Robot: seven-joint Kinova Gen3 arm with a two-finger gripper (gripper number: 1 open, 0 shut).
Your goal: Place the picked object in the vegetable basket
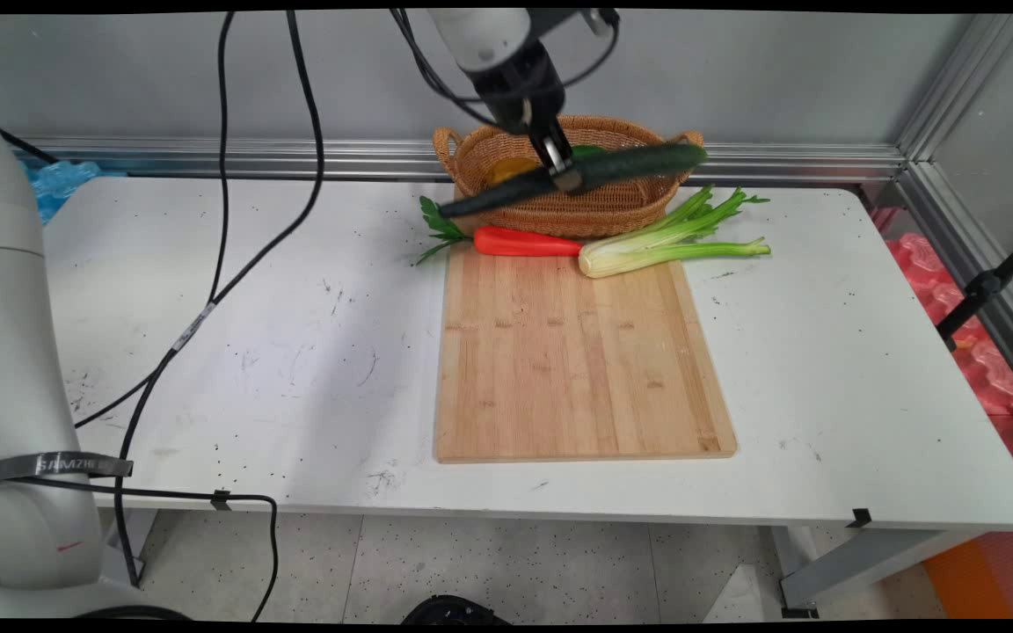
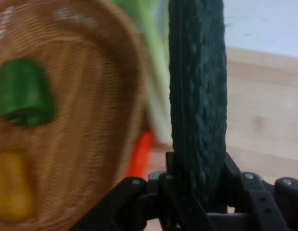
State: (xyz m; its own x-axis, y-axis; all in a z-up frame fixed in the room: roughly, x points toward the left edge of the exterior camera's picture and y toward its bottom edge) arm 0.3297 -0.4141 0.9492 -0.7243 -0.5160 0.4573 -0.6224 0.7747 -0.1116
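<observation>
Dark green and bumpy-skinned, the long cucumber [image 1: 577, 174] sits clamped crosswise in my black two-finger pincer [image 1: 564, 176], lifted over the oval woven wicker basket [image 1: 612, 211] at the desk's [image 1: 251, 352] far edge. I see green and yellow pieces inside the basket. Just beside its near wall lie a smooth orange carrot [image 1: 524, 242] and ribbed pale celery [image 1: 665, 244], on the bamboo cutting board's [image 1: 577, 369] far edge.

The white arm [image 1: 484, 35] reaches down from the top edge, black cables hanging from it. Its black pincer [image 1: 566, 180] points downward and slightly right, fingers [image 2: 235, 175] clamped on a cucumber [image 1: 577, 176].
</observation>
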